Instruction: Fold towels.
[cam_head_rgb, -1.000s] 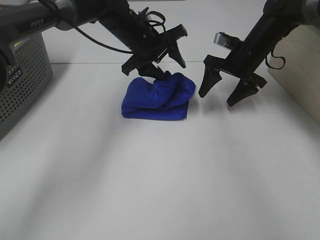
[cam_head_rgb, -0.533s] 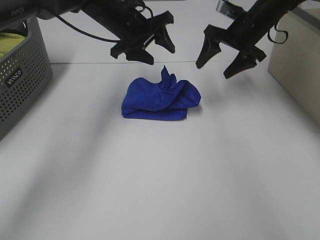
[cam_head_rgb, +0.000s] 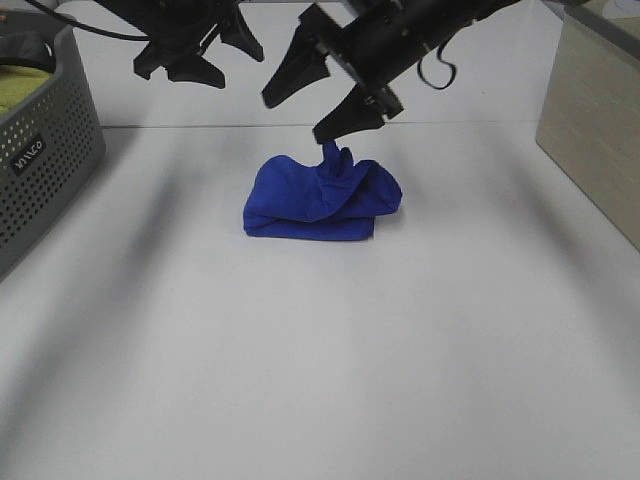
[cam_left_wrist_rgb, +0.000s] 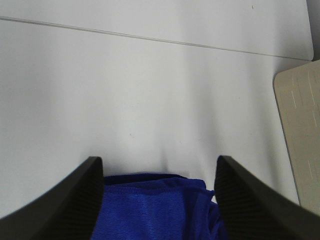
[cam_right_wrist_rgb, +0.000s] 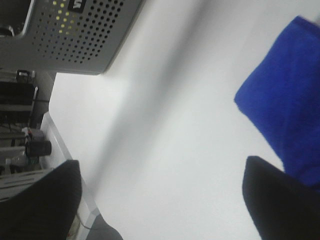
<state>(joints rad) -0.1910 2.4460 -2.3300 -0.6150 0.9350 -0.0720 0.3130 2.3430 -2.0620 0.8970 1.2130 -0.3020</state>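
The royal-blue towel (cam_head_rgb: 318, 196) lies bunched in a rough fold on the white table, with a small peak sticking up at its far edge. My left gripper (cam_head_rgb: 205, 58) hangs open above and to the far left of the towel, empty. In the left wrist view the towel (cam_left_wrist_rgb: 155, 205) shows low between the fingers (cam_left_wrist_rgb: 75, 200) of the open left gripper (cam_left_wrist_rgb: 158, 162). My right gripper (cam_head_rgb: 312, 105) has reached across the middle and hovers open just over the towel's far edge, holding nothing. The right wrist view shows the towel (cam_right_wrist_rgb: 287, 100) beside one finger (cam_right_wrist_rgb: 280, 200) of the right gripper (cam_right_wrist_rgb: 160, 165).
A grey perforated basket (cam_head_rgb: 50, 150) stands at the left with a yellow-green cloth (cam_head_rgb: 18, 88) inside; it also shows in the right wrist view as the basket (cam_right_wrist_rgb: 75, 35). A beige box (cam_head_rgb: 595, 120) stands at the right edge. A seam (cam_head_rgb: 480, 124) crosses the table behind the towel.
Both grippers rose off the towel. The left one moved up and to the left. The right one swung left across the middle to hover over the towel's far edge.
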